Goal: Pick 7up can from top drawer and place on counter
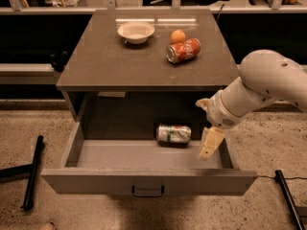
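The 7up can (173,133) lies on its side inside the open top drawer (148,182), toward the back and right of centre. My gripper (206,123) hangs over the drawer's right part, just right of the can and not touching it. It is open and empty, with one pale finger (211,143) pointing down into the drawer and the other (202,103) higher up. The white arm (261,83) comes in from the right. The counter (115,61) is the cabinet's top.
On the counter stand a white bowl (136,31), an orange (178,36) and an orange-red soda can (183,50) lying on its side. Black stand legs lie on the floor at the left (32,171) and the right (288,198).
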### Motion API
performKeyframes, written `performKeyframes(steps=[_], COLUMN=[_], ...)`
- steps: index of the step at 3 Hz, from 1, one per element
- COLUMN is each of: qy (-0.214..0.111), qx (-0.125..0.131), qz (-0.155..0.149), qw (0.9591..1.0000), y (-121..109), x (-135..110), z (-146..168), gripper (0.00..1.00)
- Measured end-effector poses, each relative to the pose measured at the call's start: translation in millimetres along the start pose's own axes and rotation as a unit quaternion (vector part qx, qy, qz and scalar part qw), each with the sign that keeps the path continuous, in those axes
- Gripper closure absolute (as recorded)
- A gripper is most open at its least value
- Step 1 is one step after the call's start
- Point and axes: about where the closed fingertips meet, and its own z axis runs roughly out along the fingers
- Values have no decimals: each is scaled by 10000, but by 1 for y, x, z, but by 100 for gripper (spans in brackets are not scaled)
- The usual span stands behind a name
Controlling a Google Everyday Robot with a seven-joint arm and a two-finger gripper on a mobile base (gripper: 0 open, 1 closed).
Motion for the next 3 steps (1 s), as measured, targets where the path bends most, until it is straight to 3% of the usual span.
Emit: performKeyframes(steps=[1, 3], qy=[-2, -203], qx=[195, 273], qz=[-190, -376], qw=[9996, 9987], y=[-17, -40], x=[-5, -10], z=[17, 65], gripper=[0, 0])
